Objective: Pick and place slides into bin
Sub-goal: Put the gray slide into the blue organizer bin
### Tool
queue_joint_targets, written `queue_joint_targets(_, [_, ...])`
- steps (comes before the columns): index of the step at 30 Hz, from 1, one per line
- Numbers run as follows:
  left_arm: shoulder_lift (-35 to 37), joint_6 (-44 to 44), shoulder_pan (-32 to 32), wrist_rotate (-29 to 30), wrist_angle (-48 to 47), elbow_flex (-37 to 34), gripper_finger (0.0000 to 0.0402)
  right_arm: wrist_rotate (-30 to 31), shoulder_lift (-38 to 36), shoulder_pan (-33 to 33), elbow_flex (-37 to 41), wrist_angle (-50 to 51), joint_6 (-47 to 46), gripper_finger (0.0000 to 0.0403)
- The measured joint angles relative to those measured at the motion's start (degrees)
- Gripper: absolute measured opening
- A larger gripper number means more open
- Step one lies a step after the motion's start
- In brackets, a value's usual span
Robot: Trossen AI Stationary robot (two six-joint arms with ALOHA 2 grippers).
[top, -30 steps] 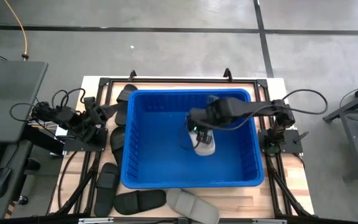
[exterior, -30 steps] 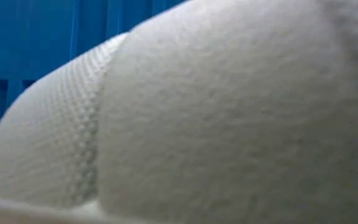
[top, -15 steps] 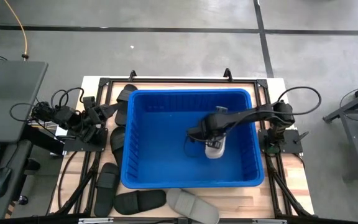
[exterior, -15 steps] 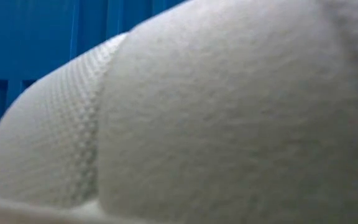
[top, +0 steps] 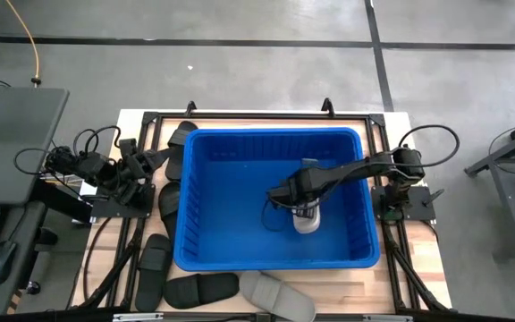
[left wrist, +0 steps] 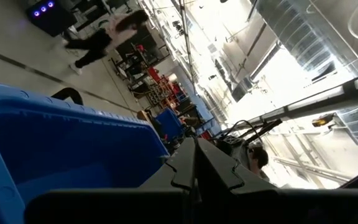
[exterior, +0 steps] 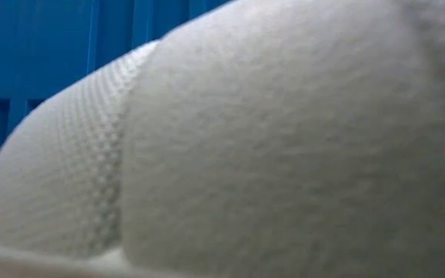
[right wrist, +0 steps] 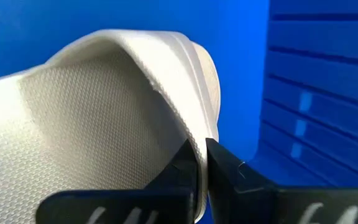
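The right gripper (top: 304, 207) reaches down inside the bin (top: 240, 255), its 2 dark fingers (right wrist: 229, 167) pinched together on the rim of a light grey slide (right wrist: 104, 118). In the right wrist view that sandal shows a fine woven-looking grid texture on its inner face and a smooth, rounded, layered edge curling over the fingertips; the bin's ribbed blue wall (right wrist: 316, 93) stands just behind it. From above, the grey slide (top: 307, 219) sits low in the bin's right half, partly covered by the arm, so whether it rests on the floor of the tub cannot be told.

The bin is a big rectangular bright blue plastic tub with a rolled rim, filling most of the wooden table (top: 392, 121). Black slides (top: 155, 268) lie just outside its left wall and front-left corner, with another grey slide (top: 275, 295) near the front edge, cut off by the frame. That same pebbly grey rubber (exterior: 284, 154) fills nearly the whole low view, hiding all but a strip of blue wall (exterior: 45, 62).

The left gripper (top: 155, 159) waits by the table's left edge, beside the bin; its fingers (left wrist: 194, 168) meet at a closed point. A blurred person (left wrist: 101, 40) shows far beyond.
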State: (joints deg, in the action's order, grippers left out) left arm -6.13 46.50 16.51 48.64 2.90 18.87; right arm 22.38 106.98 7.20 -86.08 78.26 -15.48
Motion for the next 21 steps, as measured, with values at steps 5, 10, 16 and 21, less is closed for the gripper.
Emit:
queue_joint_targets(5, [0.0,0.0,0.0,0.0,0.0,0.0,0.0005,-0.9,0.0,-2.0,0.0,0.8,-4.8,0.0000])
queue_joint_targets(10, [0.0,0.0,0.0,0.0,0.0,0.0,0.0005,-3.6,0.0,-2.8,0.8,0.2,-5.5,0.0000])
queue_joint_targets(16, [0.0,0.0,0.0,-0.1,0.0,0.0,0.0005,-6.6,-0.2,-3.8,6.4,0.6,-4.4,0.0000])
queue_joint_targets(21, [0.0,0.1,0.0,-0.2,0.1,0.0,0.0005,-6.2,-0.2,-3.9,11.2,0.7,-4.0,0.0000])
